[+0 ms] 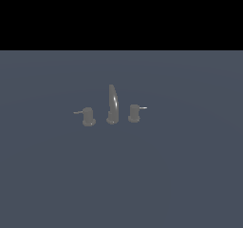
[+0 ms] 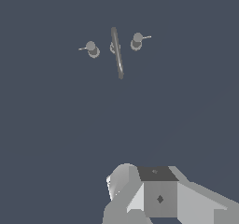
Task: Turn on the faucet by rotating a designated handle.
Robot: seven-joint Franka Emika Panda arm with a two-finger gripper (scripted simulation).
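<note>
The faucet [image 1: 112, 104] is a small dull grey set on a flat grey-blue surface, with a tall tapered curved spout in the middle. The handle [image 1: 134, 113] stands on the exterior view's right of the spout, and its thin whitish lever [image 1: 142, 108] points away from the spout. A similar cylinder [image 1: 88, 117] with a duller lever stands on the other side. The wrist view shows the spout [image 2: 117, 52], the handle [image 2: 136, 41] and the other cylinder [image 2: 92, 49] from above and far off. Only my gripper's grey housing [image 2: 158, 197] shows there. Its fingers are hidden, and it is well away from the faucet.
The grey-blue surface [image 1: 180, 175] spreads flat all round the faucet. A black band fills the top of the exterior view. My arm does not show in the exterior view.
</note>
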